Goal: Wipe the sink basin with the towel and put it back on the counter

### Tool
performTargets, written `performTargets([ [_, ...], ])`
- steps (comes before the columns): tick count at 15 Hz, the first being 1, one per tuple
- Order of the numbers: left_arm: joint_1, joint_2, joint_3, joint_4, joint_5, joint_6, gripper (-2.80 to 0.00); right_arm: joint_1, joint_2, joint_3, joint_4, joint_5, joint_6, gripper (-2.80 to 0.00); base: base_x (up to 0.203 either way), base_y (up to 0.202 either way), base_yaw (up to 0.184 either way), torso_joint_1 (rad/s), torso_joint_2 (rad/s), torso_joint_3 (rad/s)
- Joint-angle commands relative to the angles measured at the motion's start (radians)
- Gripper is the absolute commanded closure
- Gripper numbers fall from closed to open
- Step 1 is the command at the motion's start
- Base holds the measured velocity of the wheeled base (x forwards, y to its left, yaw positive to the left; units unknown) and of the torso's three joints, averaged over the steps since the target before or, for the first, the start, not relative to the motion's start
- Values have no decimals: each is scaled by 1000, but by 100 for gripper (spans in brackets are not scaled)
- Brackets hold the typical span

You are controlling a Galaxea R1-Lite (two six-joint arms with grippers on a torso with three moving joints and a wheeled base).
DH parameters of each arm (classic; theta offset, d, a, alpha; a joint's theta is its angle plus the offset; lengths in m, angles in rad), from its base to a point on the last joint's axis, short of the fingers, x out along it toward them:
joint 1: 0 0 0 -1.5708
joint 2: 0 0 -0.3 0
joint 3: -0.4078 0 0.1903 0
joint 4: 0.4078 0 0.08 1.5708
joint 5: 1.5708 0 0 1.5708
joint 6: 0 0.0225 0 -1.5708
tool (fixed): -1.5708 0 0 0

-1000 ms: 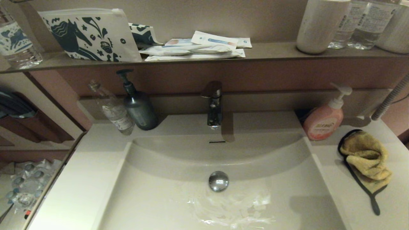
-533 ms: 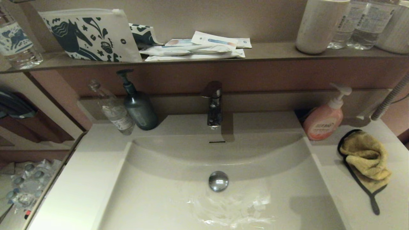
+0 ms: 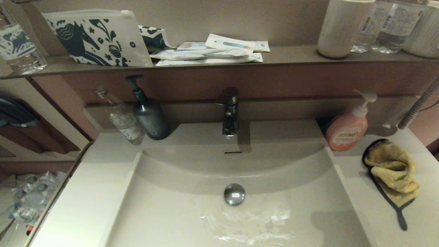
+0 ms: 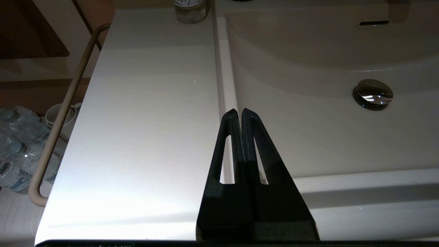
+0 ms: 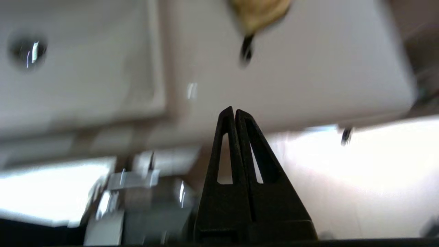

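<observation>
The towel [image 3: 391,171] lies bunched on the counter [image 3: 85,192], on the strip right of the sink basin [image 3: 308,209], near the counter's back right corner, its black edging trailing toward the front edge. A pink pump bottle [image 3: 347,130] stands just beside it at the back, close to the basin's right rear corner. Neither arm shows from the head camera.

The left gripper [image 4: 239,111] hangs above the seam where the counter meets the basin's left wall, toward the front edge, its two black fingers pressed together with nothing between them. The chrome drain plug [image 3: 235,194] sits in the middle of the basin floor, with a wet, streaky patch in front of it.

The right gripper [image 5: 231,110] is low, out past the counter's front edge on the right side, fingers likewise closed and empty; in its blurred wrist view the towel's yellow end and black tail [image 5: 246,51] lie well ahead of it on the counter.

At the back, the tap [image 3: 229,111] stands behind the overflow slot, with a dark pump bottle [image 3: 149,115] and a clear bottle [image 3: 121,118] near the back left corner
</observation>
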Motion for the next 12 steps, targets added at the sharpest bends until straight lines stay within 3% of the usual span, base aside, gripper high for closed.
performTargets([
  [1,0,0,0,0,0,1,0,6,-102,72,-85,-12,-1,0,0,0,0,0,0,0],
  [9,0,0,0,0,0,-1,0,8,-133,518,-707,-39,4,0,0,0,0,0,0,0],
  [12,0,0,0,0,0,-1,0,8,-134,615,-842,-32,-38,0,0,0,0,0,0,0],
])
